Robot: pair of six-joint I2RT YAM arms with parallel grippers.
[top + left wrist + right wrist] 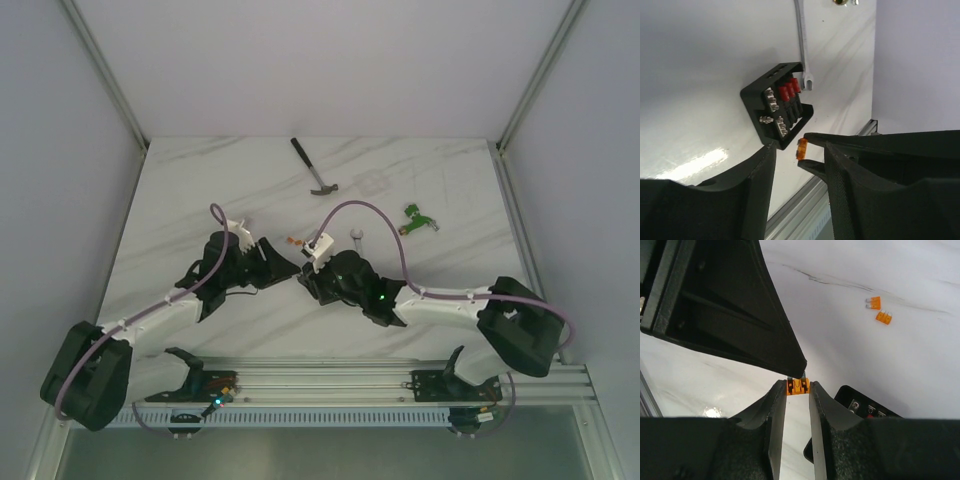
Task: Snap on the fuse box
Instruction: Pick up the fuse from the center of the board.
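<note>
Right gripper (796, 388) pinching orange fuse (797, 385); left gripper (801, 151) half open.

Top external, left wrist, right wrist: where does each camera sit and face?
Top external: overhead, behind the robot, looking down on the white marble table; both arms show.
Left wrist: on the left arm, facing the small black plastic fuse box; own fingers show.
Right wrist: facing the tiny orange fuse its own fingers pinch.
Both wrist views share that fuse.

The fuse box (775, 107) lies on the surface (200, 190), wrench (801, 40) just behind it, hammer (315, 168) farther back. The connector (418, 218) lies right of the wrench. 1 fuse (797, 385) sits in the right pincer (797, 389), near the box.
</note>
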